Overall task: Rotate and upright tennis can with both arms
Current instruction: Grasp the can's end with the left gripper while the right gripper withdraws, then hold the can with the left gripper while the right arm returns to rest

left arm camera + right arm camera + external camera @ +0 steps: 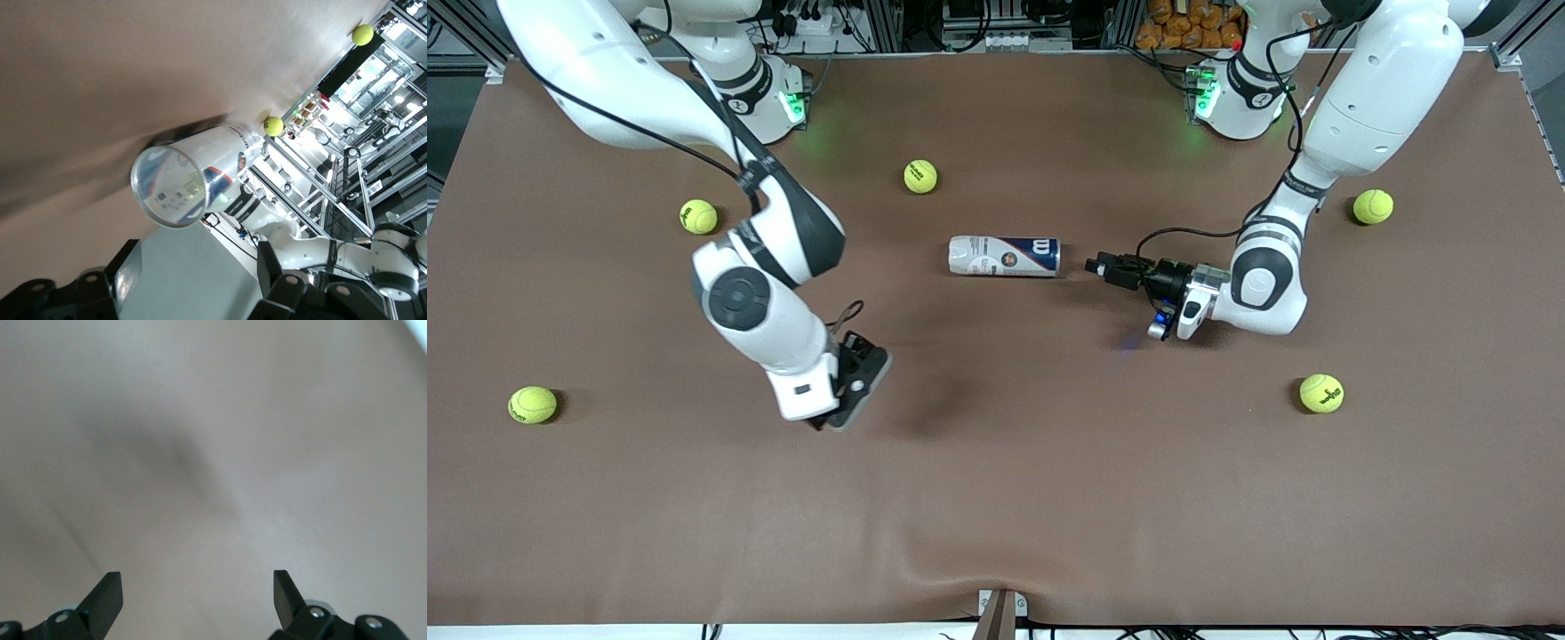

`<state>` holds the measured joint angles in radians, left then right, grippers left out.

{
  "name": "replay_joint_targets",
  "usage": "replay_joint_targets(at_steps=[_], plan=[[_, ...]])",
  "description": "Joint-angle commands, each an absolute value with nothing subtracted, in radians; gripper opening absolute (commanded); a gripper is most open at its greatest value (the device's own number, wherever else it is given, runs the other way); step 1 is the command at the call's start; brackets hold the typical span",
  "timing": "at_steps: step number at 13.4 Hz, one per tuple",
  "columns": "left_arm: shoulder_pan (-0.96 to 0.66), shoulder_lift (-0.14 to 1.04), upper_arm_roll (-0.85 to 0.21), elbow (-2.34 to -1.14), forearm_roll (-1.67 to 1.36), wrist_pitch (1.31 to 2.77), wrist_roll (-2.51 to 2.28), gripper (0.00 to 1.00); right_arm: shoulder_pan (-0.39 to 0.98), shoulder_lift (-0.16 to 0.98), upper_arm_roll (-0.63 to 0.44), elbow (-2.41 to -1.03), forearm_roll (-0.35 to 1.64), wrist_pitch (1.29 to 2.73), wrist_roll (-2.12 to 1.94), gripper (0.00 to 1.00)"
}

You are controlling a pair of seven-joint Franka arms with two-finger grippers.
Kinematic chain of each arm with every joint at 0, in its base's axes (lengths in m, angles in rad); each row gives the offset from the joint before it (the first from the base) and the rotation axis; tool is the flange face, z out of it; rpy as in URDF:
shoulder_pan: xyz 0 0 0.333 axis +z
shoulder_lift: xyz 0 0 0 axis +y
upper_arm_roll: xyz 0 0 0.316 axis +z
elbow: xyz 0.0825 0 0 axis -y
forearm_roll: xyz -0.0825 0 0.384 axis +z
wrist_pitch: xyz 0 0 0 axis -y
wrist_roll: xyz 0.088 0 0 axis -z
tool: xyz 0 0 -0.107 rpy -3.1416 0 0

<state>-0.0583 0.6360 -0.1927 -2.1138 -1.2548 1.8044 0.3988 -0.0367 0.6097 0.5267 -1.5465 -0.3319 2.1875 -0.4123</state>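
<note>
The tennis can lies on its side in the middle of the brown table, its dark-blue end pointing toward the left arm's end. My left gripper is low and horizontal, a short gap from that end, open with nothing between its fingers. In the left wrist view the tennis can shows end-on with its round rim, apart from the left gripper. My right gripper hangs open over bare table toward the right arm's end. The right wrist view shows the right gripper with only table under it.
Several yellow-green tennis balls lie scattered: one ball farther from the front camera than the can, one ball and one ball toward the right arm's end, one ball and one ball toward the left arm's end.
</note>
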Motion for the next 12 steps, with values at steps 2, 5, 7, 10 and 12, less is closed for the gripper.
replay_joint_targets(at_steps=[2,5,7,10,12], plan=[[-0.132,0.607,-0.195,-2.138,-1.372,1.899,0.411,0.74,0.024,0.450,0.360,-1.580,-0.255,2.129,-0.334,1.00],[-0.173,0.615,-0.195,-2.137,-1.404,1.940,0.411,0.74,0.008,0.384,0.200,-1.571,0.011,2.015,-0.337,1.00],[-0.172,0.620,-0.196,-2.137,-1.405,1.945,0.400,0.74,0.014,0.316,0.092,-1.572,0.069,1.889,-0.334,1.00],[-0.186,0.643,-0.196,-2.125,-1.443,1.956,0.390,0.74,0.017,0.204,-0.042,-1.571,0.069,1.679,-0.334,1.00],[-0.216,0.644,-0.196,-2.122,-1.483,1.992,0.390,0.73,0.020,0.140,-0.083,-1.571,0.066,1.622,-0.333,1.00]])
